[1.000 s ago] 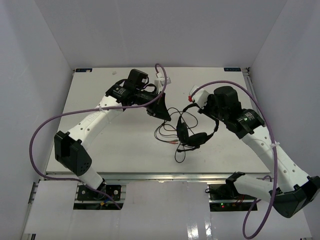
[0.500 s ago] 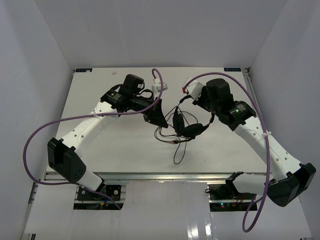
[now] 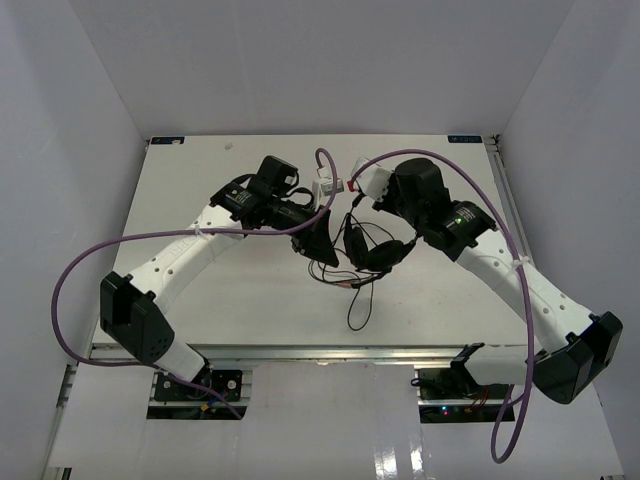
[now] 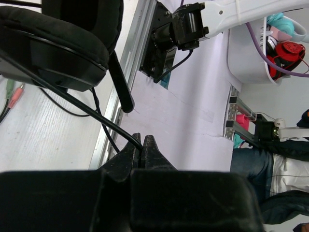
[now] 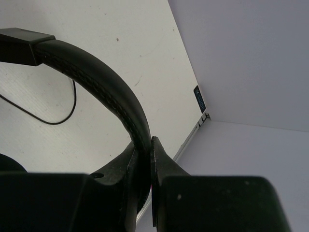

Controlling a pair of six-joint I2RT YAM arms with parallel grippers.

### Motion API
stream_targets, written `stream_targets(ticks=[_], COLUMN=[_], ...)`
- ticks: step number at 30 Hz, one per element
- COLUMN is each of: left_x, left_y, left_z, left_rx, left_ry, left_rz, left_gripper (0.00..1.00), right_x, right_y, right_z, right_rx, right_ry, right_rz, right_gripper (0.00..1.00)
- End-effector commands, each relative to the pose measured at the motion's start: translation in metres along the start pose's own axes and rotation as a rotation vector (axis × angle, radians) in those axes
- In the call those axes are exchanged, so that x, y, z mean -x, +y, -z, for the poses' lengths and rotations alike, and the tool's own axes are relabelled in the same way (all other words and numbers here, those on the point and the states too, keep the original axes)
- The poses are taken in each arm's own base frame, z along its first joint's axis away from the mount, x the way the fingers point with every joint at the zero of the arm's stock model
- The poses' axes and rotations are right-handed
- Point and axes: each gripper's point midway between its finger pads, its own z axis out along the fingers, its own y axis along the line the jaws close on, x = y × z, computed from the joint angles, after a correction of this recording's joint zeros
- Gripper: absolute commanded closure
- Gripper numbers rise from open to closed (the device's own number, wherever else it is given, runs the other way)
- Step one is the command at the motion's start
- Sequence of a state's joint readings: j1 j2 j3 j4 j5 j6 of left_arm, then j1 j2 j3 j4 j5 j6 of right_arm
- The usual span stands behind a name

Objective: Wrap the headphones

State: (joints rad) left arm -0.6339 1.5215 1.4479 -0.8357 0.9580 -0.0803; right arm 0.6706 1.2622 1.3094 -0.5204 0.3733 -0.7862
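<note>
The black headphones point(image 3: 378, 252) hang above the middle of the table. My right gripper point(image 5: 144, 145) is shut on their arched headband point(image 5: 104, 92) and holds them up; in the top view it point(image 3: 385, 212) is just behind the earcups. My left gripper point(image 4: 142, 143) is shut on the thin dark cable point(image 4: 77, 104) and in the top view it point(image 3: 326, 250) sits just left of the earcups. An earcup point(image 4: 53, 46) fills the upper left of the left wrist view. The reddish and green plugs point(image 4: 13, 94) lie on the table point(image 3: 220, 290), with cable loops point(image 3: 358, 310) trailing toward the front.
White walls enclose the table on three sides. Purple robot cables point(image 3: 75, 270) arc over both arms. The table's front rail point(image 4: 123, 92) and the right arm's base point(image 4: 178, 34) show in the left wrist view. A bin point(image 4: 251, 58) stands off the table.
My right gripper has carried the headphones further left and back, toward my left gripper. My left gripper has shifted slightly toward the front with the cable; the two now sit close together.
</note>
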Motion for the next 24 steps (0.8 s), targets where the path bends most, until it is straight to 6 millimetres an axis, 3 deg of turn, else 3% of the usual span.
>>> stream_targets(ticks=[1, 7, 18, 24], left_x=[0.002, 0.021, 0.080, 0.092], left_y=[-0.043, -0.049, -0.069, -0.067], left_z=[0.002, 0.000, 0.006, 0.005], left_rx=[-0.180, -0.199, -0.237, -0.254], left_ry=[0.014, -0.031, -0.202, -0.310], left_rz=[0.004, 0.090, 0.194, 0.252], left_gripper=[0.99, 1.00, 1.00, 1.00], right_x=[0.004, 0.001, -0.005, 0.000], right_y=[-0.057, -0.062, -0.052, -0.043], right_z=[0.009, 0.009, 0.009, 0.006], right_rx=[-0.267, -0.318, -0.316, -0.270], right_ry=[0.025, 0.028, 0.013, -0.016], right_rz=[-0.071, -0.126, -0.180, -0.305], right_gripper=[0.92, 0.92, 0.92, 0.92])
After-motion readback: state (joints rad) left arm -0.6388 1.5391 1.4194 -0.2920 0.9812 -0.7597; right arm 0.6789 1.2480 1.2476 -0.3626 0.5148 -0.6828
